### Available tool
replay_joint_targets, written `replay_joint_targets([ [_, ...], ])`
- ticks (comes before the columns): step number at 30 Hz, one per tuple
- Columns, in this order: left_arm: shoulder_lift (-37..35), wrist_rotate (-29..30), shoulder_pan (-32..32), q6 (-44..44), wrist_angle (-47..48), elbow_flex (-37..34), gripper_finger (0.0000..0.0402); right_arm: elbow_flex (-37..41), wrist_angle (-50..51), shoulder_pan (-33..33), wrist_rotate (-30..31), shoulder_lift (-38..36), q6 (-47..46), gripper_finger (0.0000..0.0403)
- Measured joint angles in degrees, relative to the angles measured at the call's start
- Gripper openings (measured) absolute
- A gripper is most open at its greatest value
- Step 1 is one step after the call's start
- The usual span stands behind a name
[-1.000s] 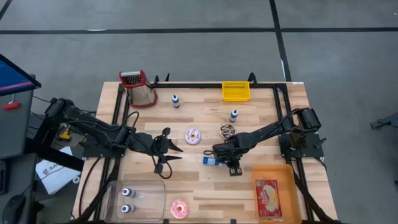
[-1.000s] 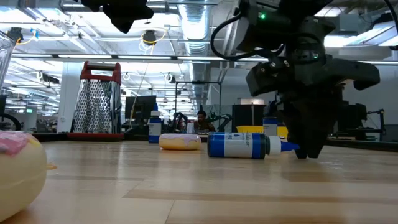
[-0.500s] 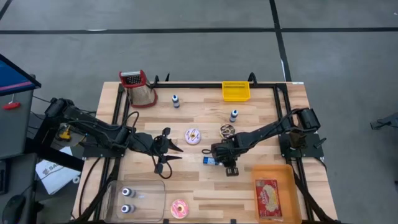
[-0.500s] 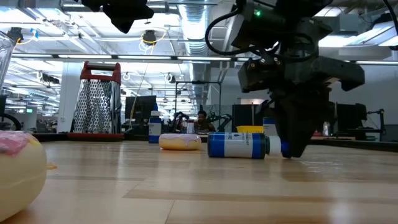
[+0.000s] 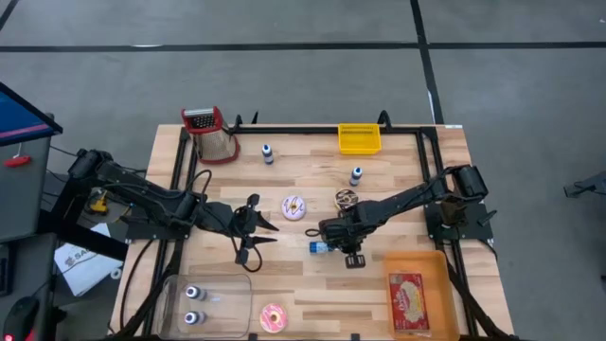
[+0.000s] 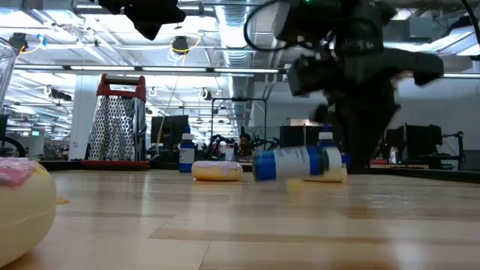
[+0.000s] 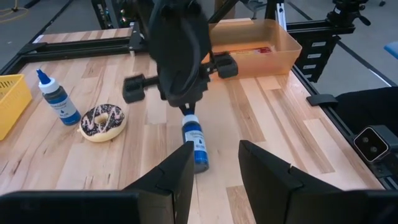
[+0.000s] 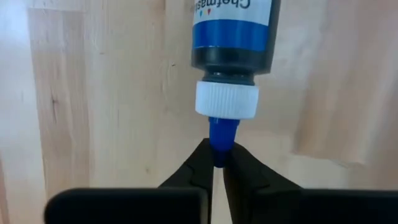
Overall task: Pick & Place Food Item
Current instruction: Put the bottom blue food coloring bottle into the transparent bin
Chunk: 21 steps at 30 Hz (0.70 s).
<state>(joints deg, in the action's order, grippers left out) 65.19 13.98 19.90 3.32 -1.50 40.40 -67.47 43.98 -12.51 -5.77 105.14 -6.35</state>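
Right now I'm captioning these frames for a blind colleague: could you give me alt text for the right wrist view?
The right gripper is shut on the blue tip of a blue food-colouring bottle. The bottle has a white cap and extends away from the camera over the light wooden table.

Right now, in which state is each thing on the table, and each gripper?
Blue bottle: on its side, tip pinched by the right gripper, body just off the wood in the low view.
Right gripper: shut on the bottle tip.
Left gripper: open, holds nothing.
Grater: upright.
Yellow bin: nothing in it.
Orange bin: holds a red packet.
Clear bin: holds two bottles.
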Motion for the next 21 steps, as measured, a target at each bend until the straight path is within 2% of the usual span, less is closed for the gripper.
replay_joint_targets([
  [10, 0.0, -0.3, 0.0, 0.0, 0.0, 0.0, 0.0122, -16.3, 12.8, -1.8, 7.5, -0.1, 3.6, 0.0012],
  [16, 0.3, -0.3, 0.0, 2.6, -0.3, 0.0, 0.0121, -22.5, 17.0, -1.7, 9.8, -0.1, 4.5, 0.0012],
  [18, 1.3, -0.3, 0.0, 2.6, -1.7, 0.0, 0.0116, -23.6, 17.3, -1.7, 10.2, -0.1, 4.9, 0.0012],
  [21, 3.3, -0.3, 0.0, -0.3, -9.1, 0.0, 0.0102, -24.3, 17.3, -1.7, 10.3, -0.1, 5.6, 0.0012],
])
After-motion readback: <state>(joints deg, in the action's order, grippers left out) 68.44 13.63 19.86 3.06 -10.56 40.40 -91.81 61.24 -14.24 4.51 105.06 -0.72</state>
